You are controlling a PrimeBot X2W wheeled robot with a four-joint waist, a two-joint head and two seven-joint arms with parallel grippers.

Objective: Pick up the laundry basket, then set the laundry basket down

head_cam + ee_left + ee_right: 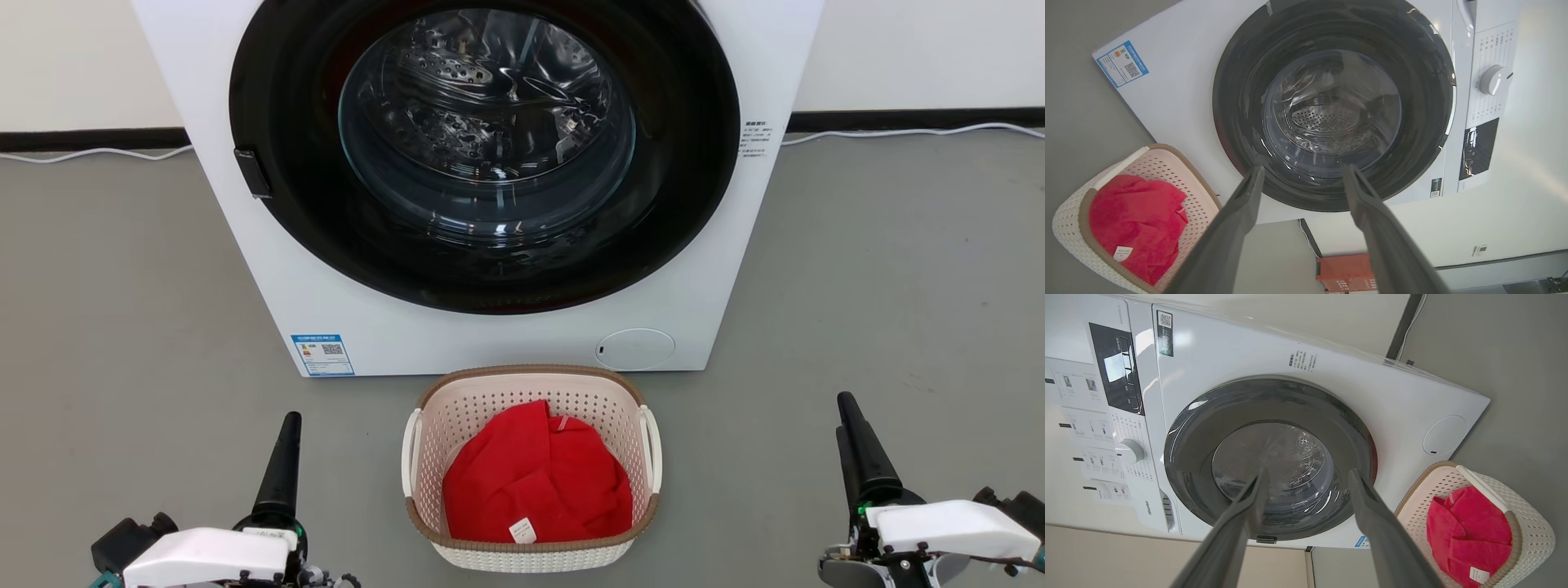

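The laundry basket (522,398) is cream-white and perforated, with a brown rim and white side loop handles. It stands on the grey floor just in front of the washing machine and holds a red cloth (539,482). My left gripper (290,418) is to the basket's left and my right gripper (846,402) to its right, both well apart from it. In the left wrist view the left gripper (1303,169) is open and holds nothing, with the basket (1069,228) at the lower left. The right gripper (1307,473) is likewise open, with the basket (1535,531) at the lower right.
The white front-loading washing machine (326,286) stands close behind the basket, its round dark door (490,155) closed. A white cable (82,153) runs along the wall base. Grey floor (122,327) spreads on both sides. An orange-red box (1345,269) sits by the wall.
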